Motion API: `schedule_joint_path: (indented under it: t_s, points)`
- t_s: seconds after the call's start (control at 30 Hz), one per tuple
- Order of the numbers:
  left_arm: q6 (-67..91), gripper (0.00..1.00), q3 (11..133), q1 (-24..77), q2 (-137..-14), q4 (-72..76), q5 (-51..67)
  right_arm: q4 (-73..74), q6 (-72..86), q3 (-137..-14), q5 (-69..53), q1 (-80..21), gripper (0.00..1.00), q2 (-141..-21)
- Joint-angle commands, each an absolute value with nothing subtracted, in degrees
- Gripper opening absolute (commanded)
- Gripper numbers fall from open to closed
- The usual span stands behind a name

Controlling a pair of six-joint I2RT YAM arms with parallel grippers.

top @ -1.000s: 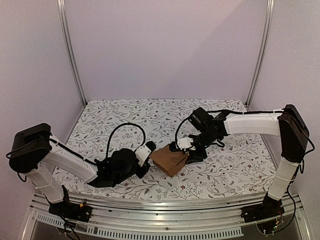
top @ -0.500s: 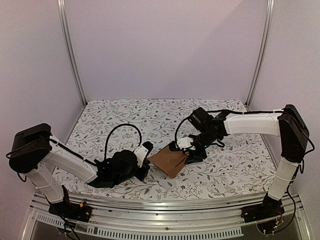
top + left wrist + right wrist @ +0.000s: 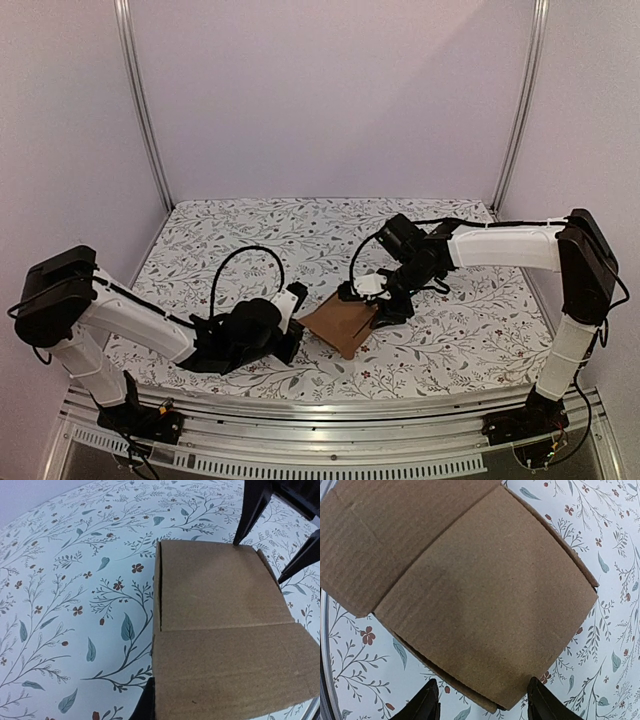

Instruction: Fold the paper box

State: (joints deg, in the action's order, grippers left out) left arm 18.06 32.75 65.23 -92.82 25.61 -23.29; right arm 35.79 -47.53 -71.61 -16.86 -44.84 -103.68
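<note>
We are watching the paper box [image 3: 342,322] lying partly folded on the table [image 3: 250,225]. At the box's left flap our left claw [image 3: 293,305] is sitting pressed together, mostly hidden. At the box's right edge our right claw [image 3: 484,681] is standing spread, straddling a corner.

I work in a lab test cell: plain lilac walls [image 3: 330,100] and aluminium posts [image 3: 140,100] enclose my floral-clothed counter [image 3: 260,225].
</note>
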Motion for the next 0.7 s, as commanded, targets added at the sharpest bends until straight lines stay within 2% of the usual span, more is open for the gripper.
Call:
schedule_joint_path:
  t_s: [0.0,0.43,0.67]
  points:
    - [20.47,0.06,34.52,66.80,-93.34,22.26,-20.36,38.58,-46.69,-72.06,-18.99,-45.43,0.58,-106.05]
    - [22.64,0.10,31.56,68.26,-101.99,35.11,-22.24,39.21,-48.97,-70.10,-18.20,-49.18,0.61,-103.17]
    - [22.15,0.10,30.43,68.99,-101.53,37.04,-23.55,39.23,-52.70,-69.96,-14.27,-53.07,0.64,-101.15]
